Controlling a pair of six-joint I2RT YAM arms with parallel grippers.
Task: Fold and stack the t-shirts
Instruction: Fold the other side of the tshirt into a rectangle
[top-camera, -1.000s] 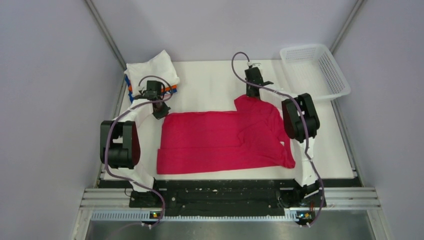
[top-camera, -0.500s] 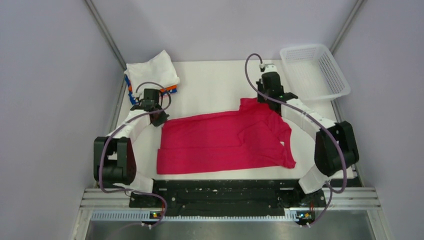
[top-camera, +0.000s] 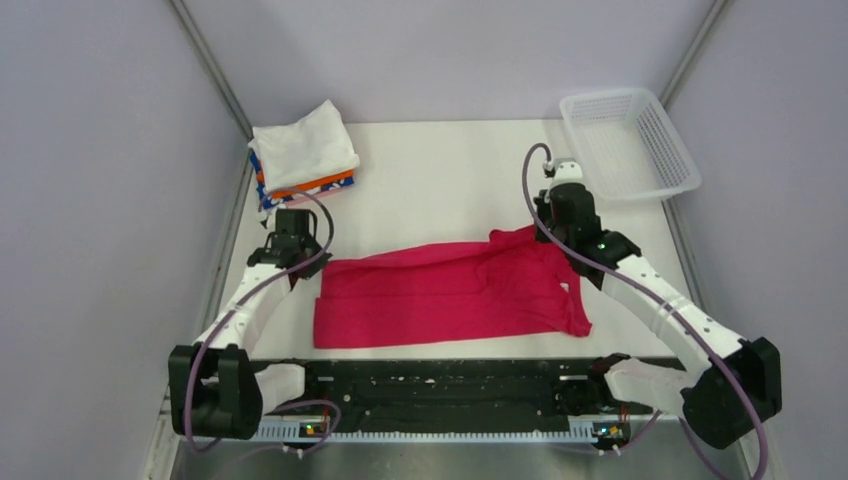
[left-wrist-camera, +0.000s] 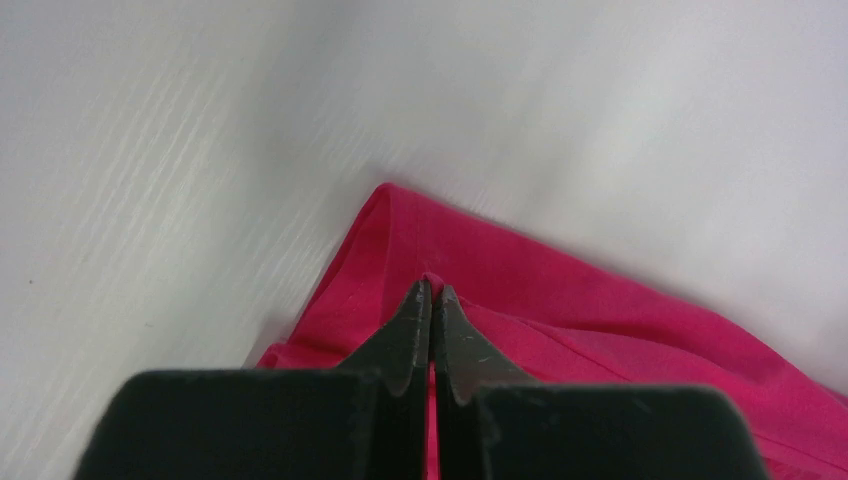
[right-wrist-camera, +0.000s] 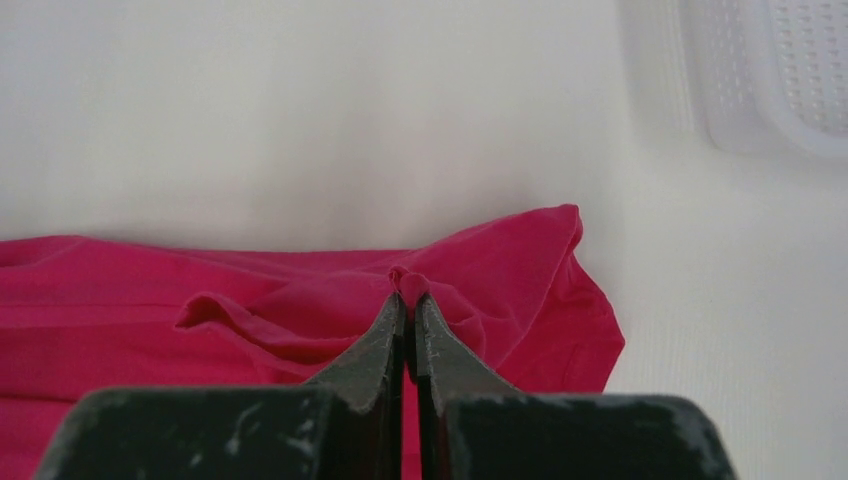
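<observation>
The left gripper (left-wrist-camera: 432, 290) and right gripper (right-wrist-camera: 408, 295) each pinch a far corner of the crimson shirt (top-camera: 440, 300), spread along the near edge of the desk (top-camera: 440, 180), likely to fold its far edge forward.

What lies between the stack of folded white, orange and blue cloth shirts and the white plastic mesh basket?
Only bare white tabletop separates the stack from the basket, as the top view shows.

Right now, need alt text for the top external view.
A crimson t-shirt lies on the white table, its far edge pinched by the left hand at the left corner and the right hand near the right end. A stack of folded shirts sits far left, a white mesh basket far right.
</observation>
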